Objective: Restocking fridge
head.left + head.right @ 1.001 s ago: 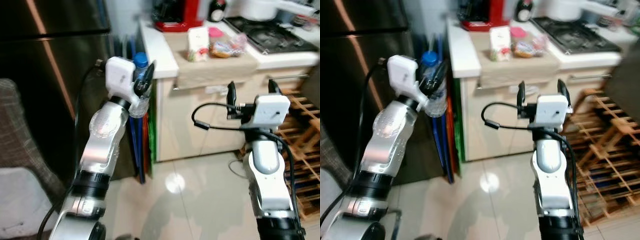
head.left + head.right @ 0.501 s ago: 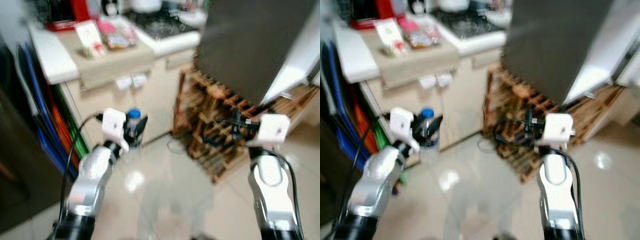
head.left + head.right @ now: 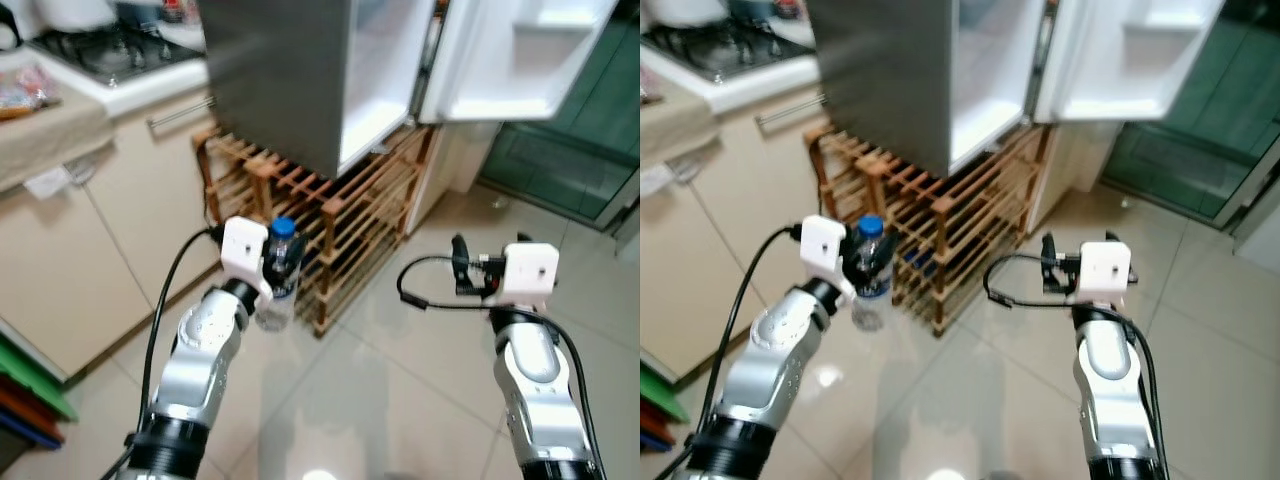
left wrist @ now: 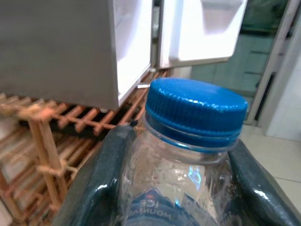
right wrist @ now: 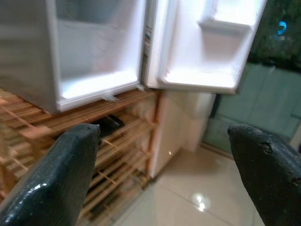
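Observation:
My left gripper (image 3: 277, 268) is shut on a clear water bottle (image 3: 276, 285) with a blue cap (image 4: 196, 111), held upright. Its black fingers (image 4: 99, 188) press both sides of the bottle below the neck. A small grey fridge (image 3: 300, 70) sits on a wooden rack ahead, its white door (image 3: 520, 55) swung open to the right and its white inside (image 5: 94, 66) showing. My right gripper (image 3: 490, 270) is open and holds nothing, its fingers (image 5: 51, 183) wide apart and pointing toward the fridge.
The wooden slatted rack (image 3: 330, 215) stands under the fridge. A beige kitchen cabinet (image 3: 90, 230) with a counter and a gas hob (image 3: 110, 50) is on the left. Glossy tiled floor (image 3: 400, 400) lies ahead, and a dark green glass door (image 3: 580, 130) at the right.
The whole view has swung from the dark fridge and counter toward the small open fridge on the rack. The bottle stays in my left gripper; the right gripper stays open.

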You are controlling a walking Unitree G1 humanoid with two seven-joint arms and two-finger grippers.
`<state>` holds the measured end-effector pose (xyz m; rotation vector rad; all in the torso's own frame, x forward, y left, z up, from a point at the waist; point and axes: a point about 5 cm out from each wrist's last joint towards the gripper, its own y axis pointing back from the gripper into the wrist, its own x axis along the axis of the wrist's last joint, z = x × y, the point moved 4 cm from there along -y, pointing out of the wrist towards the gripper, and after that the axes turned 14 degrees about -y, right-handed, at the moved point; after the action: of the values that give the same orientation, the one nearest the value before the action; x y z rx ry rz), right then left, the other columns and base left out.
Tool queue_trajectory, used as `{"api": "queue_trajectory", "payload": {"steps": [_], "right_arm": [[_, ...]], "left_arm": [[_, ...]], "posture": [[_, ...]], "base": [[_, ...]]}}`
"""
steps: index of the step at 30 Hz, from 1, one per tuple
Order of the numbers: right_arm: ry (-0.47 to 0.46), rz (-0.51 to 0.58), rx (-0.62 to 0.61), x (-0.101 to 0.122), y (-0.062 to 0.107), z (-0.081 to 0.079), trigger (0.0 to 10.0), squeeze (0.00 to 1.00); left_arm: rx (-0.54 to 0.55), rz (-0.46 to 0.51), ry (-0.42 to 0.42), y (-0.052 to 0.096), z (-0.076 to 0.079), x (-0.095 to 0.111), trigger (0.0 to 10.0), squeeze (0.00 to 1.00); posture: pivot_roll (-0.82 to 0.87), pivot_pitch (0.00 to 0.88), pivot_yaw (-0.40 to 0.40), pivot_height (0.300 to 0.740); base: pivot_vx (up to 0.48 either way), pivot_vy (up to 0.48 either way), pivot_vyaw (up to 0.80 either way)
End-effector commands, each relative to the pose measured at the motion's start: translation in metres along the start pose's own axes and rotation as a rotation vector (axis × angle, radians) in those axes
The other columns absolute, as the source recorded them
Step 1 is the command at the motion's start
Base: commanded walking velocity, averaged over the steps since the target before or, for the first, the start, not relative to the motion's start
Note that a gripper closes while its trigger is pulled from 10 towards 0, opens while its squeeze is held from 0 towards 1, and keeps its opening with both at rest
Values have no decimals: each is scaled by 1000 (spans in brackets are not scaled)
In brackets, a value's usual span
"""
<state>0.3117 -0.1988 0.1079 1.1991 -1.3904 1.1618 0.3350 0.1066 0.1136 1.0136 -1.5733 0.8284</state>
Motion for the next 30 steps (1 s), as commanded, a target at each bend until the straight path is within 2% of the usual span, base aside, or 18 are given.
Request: {"api": "queue_trajectory", "payload": {"steps": [1, 3, 5, 10, 14, 17, 19, 30], "right_arm": [[1, 17, 5, 5, -3, -1, 10000, 0], [1, 17, 5, 5, -3, -1, 10000, 0], [-2, -18, 22, -5, -5, -3, 10000, 0], [-30, -40, 18, -10, -6, -2, 10000, 0], [-48, -55, 4, -14, -4, 1, 10000, 0], [-57, -62, 0, -17, -3, 0, 10000, 0], [-55, -57, 5, -15, -2, -1, 10000, 0], [-67, -66, 13, -18, 0, -3, 10000, 0]], "left_arm": [[-5, 25, -9, -3, 1, 8, 10000, 0], [-5, 25, -9, -3, 1, 8, 10000, 0], [74, -22, 2, -7, -4, -3, 10000, 0], [130, -75, -6, -8, -8, -13, 10000, 0], [130, -103, 17, -8, -6, -19, 10000, 0], [64, -98, 10, -15, 11, -17, 10000, 0], [54, -93, 11, -16, 13, -16, 10000, 0], [59, -58, -7, -15, 10, -10, 10000, 0]], "posture": [[-55, 0, 24, 740], [-55, 0, 24, 740], [-69, 0, 27, 740], [-65, 0, 24, 740], [-61, 0, 25, 740], [-61, 0, 25, 740], [-68, 0, 25, 740], [-67, 0, 21, 740]], "base": [[0, 0, 0], [0, 0, 0], [0, 0, 0], [0, 0, 0], [0, 0, 0], [0, 0, 0], [0, 0, 0], [0, 0, 0]]}}
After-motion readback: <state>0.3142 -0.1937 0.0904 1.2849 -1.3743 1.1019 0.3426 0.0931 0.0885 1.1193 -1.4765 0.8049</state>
